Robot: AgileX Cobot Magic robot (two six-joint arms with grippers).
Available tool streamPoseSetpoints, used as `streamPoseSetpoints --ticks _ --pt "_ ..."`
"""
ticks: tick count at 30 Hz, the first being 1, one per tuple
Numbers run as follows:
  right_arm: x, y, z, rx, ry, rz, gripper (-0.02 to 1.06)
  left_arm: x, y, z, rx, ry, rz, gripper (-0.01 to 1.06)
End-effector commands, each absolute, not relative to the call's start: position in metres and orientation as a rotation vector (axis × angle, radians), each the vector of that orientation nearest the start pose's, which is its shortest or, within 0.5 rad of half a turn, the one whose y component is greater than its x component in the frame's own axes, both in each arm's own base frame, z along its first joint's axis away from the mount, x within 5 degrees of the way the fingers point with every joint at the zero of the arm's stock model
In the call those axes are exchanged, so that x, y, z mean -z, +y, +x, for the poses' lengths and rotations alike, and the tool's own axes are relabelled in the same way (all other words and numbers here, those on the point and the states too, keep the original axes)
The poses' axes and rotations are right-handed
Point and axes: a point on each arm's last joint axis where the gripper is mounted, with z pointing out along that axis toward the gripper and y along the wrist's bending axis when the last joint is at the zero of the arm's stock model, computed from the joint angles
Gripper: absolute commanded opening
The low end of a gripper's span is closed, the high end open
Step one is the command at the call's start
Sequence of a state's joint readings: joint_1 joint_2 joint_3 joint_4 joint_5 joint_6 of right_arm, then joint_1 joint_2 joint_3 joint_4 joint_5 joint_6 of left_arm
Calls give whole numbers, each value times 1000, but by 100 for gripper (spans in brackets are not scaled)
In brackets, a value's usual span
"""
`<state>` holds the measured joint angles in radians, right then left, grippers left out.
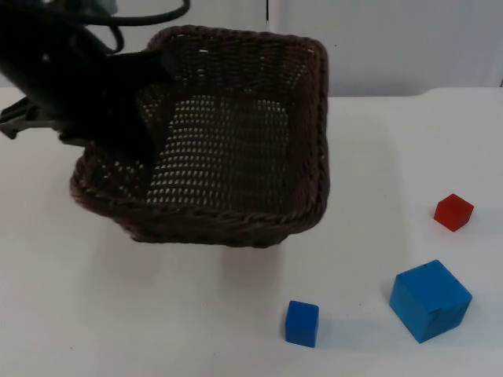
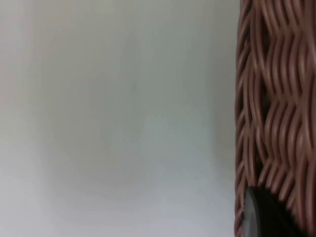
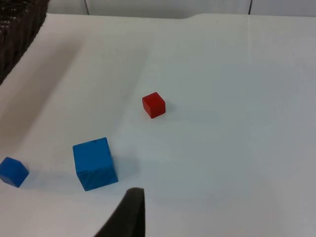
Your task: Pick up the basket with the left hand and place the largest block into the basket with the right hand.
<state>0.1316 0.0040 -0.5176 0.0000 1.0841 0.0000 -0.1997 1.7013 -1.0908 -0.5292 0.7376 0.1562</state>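
- We read no brand, label or writing on anything.
- We see a plain white table [image 1: 94,314], matte, ending at a grey partition wall [image 1: 393,39] at its far edge.
- Basket [image 1: 236,141]: dark brown woven wicker, roughly square, open weave floor, braided rim. It sits tilted toward the table's far left, and a shadow lies under its near edge, so we take it as lifted off the table.
- Left gripper [image 1: 149,102] is at the basket's left wall, black, fingers clamped across the wall near the rim. In the left wrist view we see the wicker wall [image 2: 271,98] close up, reddish-brown strands, with one black fingertip [image 2: 264,212] against it.
- Large blue block [image 1: 430,300]: a cube with matte faces, near the table's near right corner, turned a bit off square, resting on the table. Also in the right wrist view [image 3: 95,163].
- Small blue block [image 1: 302,323]: cube, near the near edge, left of the large one, apart from it.
- Small red block [image 1: 453,212]: cube, by the right edge, farther back than the large blue block, apart from it.
- Right gripper: we see one black fingertip [image 3: 129,212] above the table well away from the large blue block, not touching it; we cannot tell how far open it is.
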Motion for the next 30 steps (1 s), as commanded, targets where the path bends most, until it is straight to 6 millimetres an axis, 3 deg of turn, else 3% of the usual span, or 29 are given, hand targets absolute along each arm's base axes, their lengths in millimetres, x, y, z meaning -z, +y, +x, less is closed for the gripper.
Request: streamPoseSetpoints --ticks 1,9,15,30 --pt "-280 -1 -7 -70 2041 -139 105 -221 -87 313 606 2759 -32 0" --pt "-280 -1 -7 -70 2041 -139 105 -221 -61 271 589 2756 -138 0" --pt "-280 -1 -7 -70 2041 -139 105 -217 -58 245 588 2774 -146 0" --pt "-280 0 -8 -80 2041 -139 105 -218 -58 234 605 2839 -106 0"
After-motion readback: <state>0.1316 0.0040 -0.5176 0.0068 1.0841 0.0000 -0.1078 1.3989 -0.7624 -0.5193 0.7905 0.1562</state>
